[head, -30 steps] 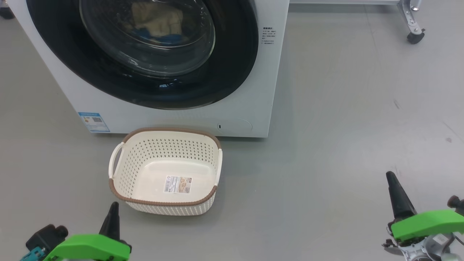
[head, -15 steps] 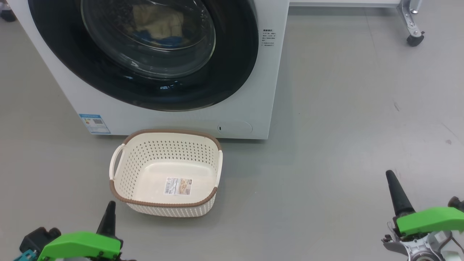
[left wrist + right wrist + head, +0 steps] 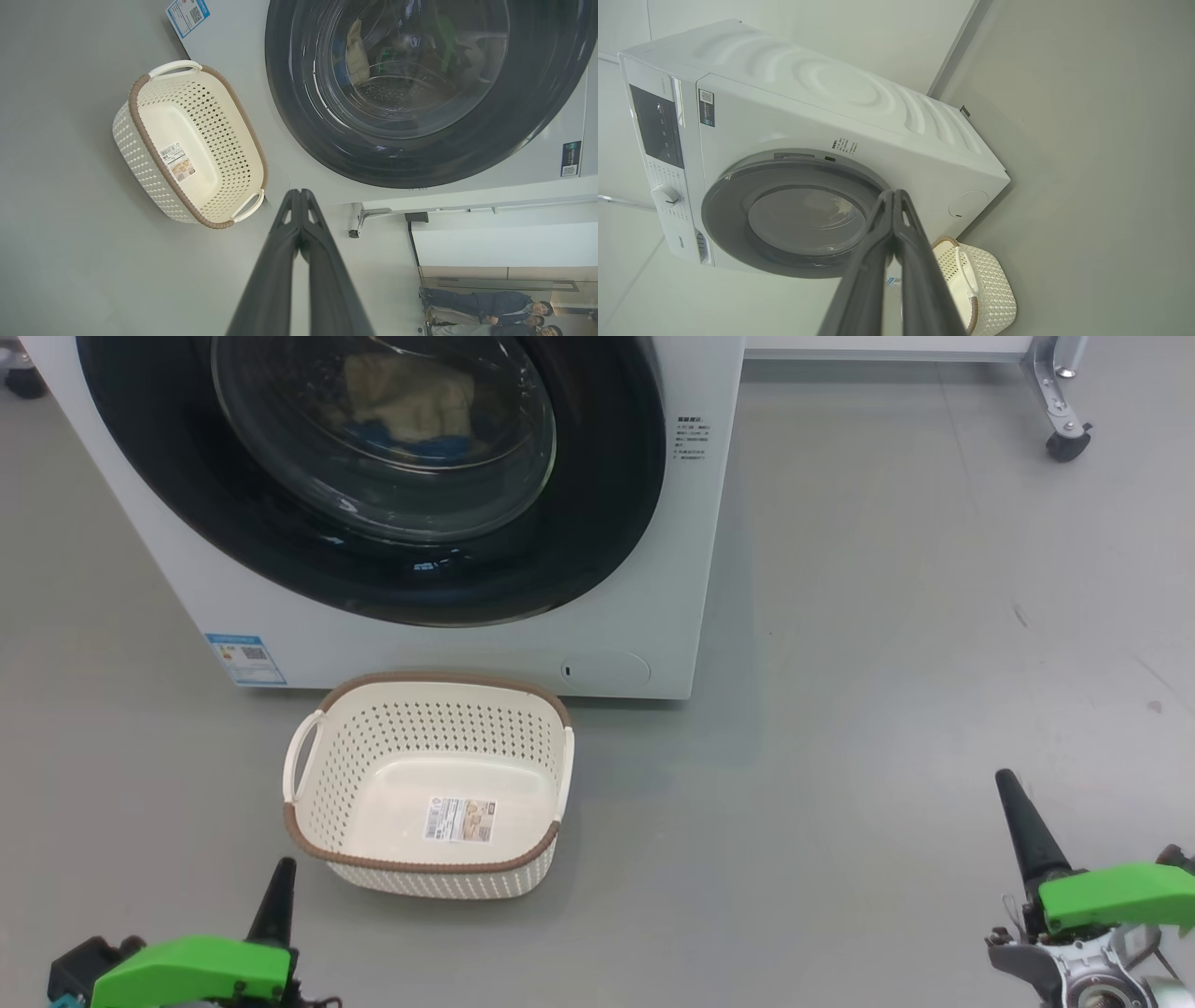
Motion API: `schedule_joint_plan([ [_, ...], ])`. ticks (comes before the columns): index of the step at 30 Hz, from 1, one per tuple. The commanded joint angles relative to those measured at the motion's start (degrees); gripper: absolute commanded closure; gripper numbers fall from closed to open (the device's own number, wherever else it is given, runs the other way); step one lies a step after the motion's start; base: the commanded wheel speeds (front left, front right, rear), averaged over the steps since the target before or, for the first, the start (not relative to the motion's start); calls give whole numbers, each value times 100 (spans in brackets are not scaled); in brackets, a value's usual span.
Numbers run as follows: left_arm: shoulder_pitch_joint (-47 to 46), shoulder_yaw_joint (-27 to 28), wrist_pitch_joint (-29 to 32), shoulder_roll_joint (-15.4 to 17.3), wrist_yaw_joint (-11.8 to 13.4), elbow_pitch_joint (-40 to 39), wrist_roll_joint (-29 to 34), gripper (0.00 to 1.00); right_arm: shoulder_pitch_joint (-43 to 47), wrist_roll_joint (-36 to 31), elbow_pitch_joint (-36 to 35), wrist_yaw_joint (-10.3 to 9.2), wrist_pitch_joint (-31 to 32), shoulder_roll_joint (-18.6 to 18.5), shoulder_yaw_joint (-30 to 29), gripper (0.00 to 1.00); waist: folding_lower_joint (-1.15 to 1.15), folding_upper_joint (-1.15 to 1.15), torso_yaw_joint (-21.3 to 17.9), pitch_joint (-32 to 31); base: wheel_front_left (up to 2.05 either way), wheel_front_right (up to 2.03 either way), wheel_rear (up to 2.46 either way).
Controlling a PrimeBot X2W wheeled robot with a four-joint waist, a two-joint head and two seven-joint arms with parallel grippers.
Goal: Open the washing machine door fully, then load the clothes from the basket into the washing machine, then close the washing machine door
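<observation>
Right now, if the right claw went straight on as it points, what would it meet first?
Probably the black rim of the washing machine door; the gap before it looks free, depth unclear.

Green wrist covers (image 3: 191,971) (dark tapered fingers (image 3: 1027,831))

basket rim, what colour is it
Brown rim on the cream-white basket; clearest in the head view.

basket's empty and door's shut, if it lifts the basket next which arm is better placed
Probably left. The left gripper, shut, is in the air above and well back from the basket, while the right gripper, also shut, is far off to the side.
</observation>
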Motion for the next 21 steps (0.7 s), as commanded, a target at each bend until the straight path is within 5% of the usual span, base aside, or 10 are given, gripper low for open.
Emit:
schedule_joint_plan([
  [1, -306, 240, 41, 27, -68, -142, -149, 100, -358, 186, -145, -12, 40, -142, 54, 100, 0, 0, 1, -4, 0, 0, 0],
  [21, -364, 633, 310, -144, -204, 10, -1269, 100, -567, 1475, 166, -15, 172, -149, 30, 100, 0, 0, 8, -70, 0, 0, 0],
])
